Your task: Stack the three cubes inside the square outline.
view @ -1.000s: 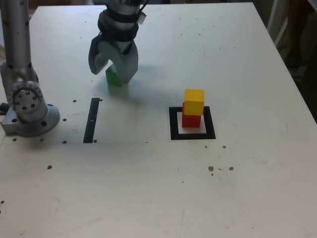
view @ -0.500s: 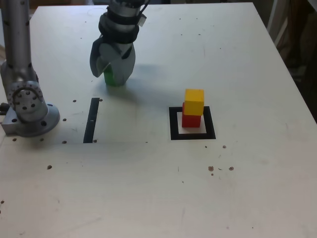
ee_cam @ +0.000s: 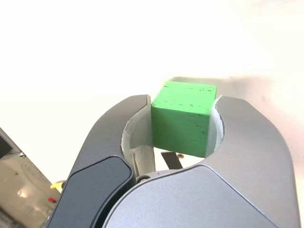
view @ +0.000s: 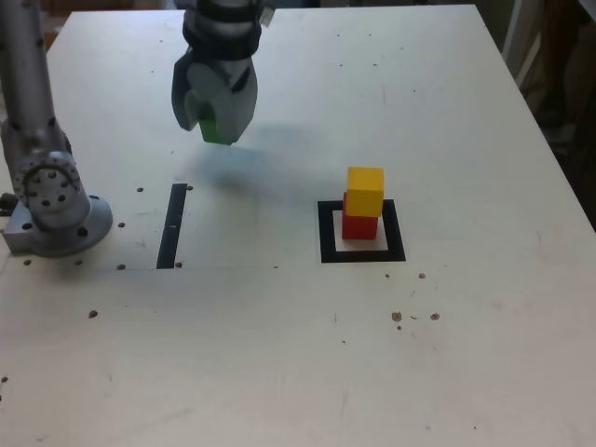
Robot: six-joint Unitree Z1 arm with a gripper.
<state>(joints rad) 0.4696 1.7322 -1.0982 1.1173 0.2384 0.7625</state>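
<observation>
While the gripper [ee_cam: 181,102] grips it, green cube [ee_cam: 184,118], no long axis

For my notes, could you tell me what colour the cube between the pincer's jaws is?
The cube is green, seen best in the wrist view.

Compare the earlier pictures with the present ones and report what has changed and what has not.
The gripper has closed on the green cube and lifted it off the table, up toward the exterior view's top. The yellow cube stays on the red cube, inside the square outline.
</observation>
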